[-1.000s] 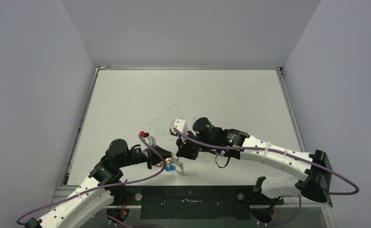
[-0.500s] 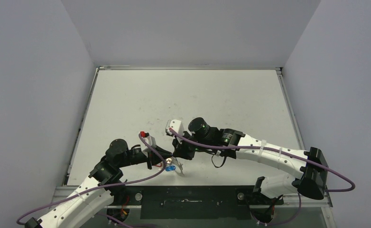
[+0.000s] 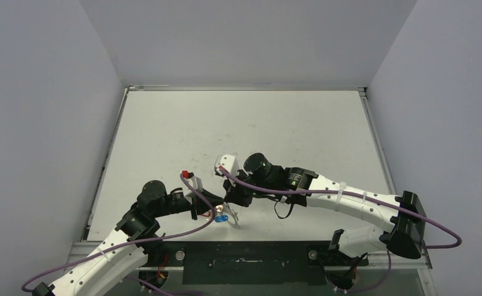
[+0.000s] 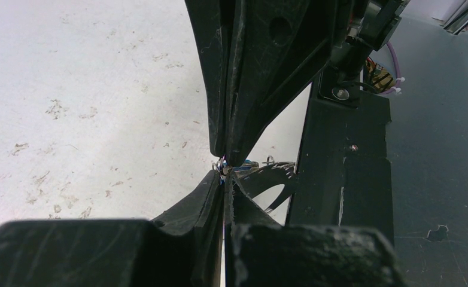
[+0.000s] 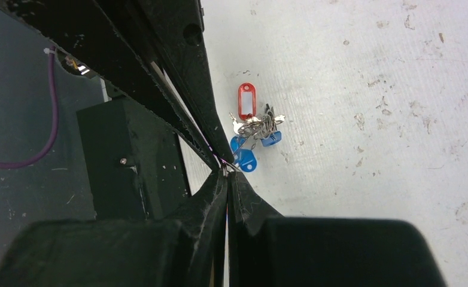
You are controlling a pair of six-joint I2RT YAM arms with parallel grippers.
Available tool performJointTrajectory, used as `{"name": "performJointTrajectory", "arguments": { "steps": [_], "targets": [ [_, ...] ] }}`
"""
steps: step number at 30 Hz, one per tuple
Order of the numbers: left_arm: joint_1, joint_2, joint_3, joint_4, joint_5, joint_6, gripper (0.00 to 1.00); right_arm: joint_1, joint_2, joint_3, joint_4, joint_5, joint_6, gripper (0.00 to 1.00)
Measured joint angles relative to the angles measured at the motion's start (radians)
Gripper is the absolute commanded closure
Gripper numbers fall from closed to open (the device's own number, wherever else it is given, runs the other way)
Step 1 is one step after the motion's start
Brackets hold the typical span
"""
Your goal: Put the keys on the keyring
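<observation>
The keys (image 5: 254,127) hang in one bunch, with a red tag (image 5: 245,100) and blue tags (image 5: 244,158). They are well above the table near its front edge, and also show in the top view (image 3: 220,216). The keyring (image 3: 233,218) is a thin hoop reaching toward the front edge; its curve shows in the left wrist view (image 4: 277,182). My left gripper (image 3: 216,211) and right gripper (image 3: 228,206) are both shut, tip to tip, each pinching thin metal where hoop and bunch meet. The exact grip points are hidden by the fingers.
The black front rail (image 3: 251,253) of the arm mount lies just in front of the grippers. The white table (image 3: 238,123) is stained. A small red object (image 3: 184,173) sits by the left arm's cable. Grey walls close in both sides and the back.
My right gripper has moved slightly left, meeting the left gripper's tips at the keys. The left arm, keys and hoop have stayed still.
</observation>
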Motion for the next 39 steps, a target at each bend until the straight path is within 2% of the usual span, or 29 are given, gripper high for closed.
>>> {"name": "performJointTrajectory", "arguments": {
  "steps": [17, 18, 19, 20, 21, 22, 24, 28, 33, 39],
  "targets": [
    [0.001, -0.008, 0.000, 0.000, -0.005, 0.000, 1.00, 0.000, 0.006, 0.000, -0.016, 0.085, 0.000, 1.00],
    [0.001, -0.008, 0.000, 0.000, -0.005, 0.000, 1.00, 0.000, 0.008, -0.001, -0.016, 0.086, 0.000, 0.97],
    [0.001, -0.008, 0.000, 0.000, -0.005, 0.000, 1.00, 0.000, 0.009, -0.002, -0.016, 0.086, 0.000, 0.84],
    [0.001, -0.008, -0.001, 0.000, -0.006, 0.000, 1.00, 0.000, 0.009, -0.004, -0.015, 0.087, 0.000, 0.62],
    [0.001, -0.010, -0.001, 0.000, -0.005, 0.000, 1.00, 0.000, 0.009, -0.006, -0.014, 0.089, 0.003, 0.46],
    [0.001, -0.010, -0.001, 0.000, -0.004, 0.000, 1.00, 0.000, 0.009, -0.008, -0.015, 0.095, 0.008, 0.35],
    [0.001, -0.013, -0.001, 0.000, -0.003, 0.000, 1.00, 0.000, 0.009, -0.016, -0.008, 0.114, 0.010, 0.24],
    [0.001, -0.020, -0.002, -0.001, -0.003, 0.000, 1.00, 0.000, -0.026, -0.060, 0.030, 0.153, 0.008, 0.15],
    [0.001, -0.033, -0.002, -0.002, -0.003, 0.000, 1.00, 0.000, -0.125, -0.122, 0.076, 0.180, -0.007, 0.16],
    [0.001, -0.047, -0.002, -0.006, 0.001, 0.000, 1.00, 0.000, -0.238, -0.233, 0.193, 0.140, -0.133, 0.18]
  ]
}}
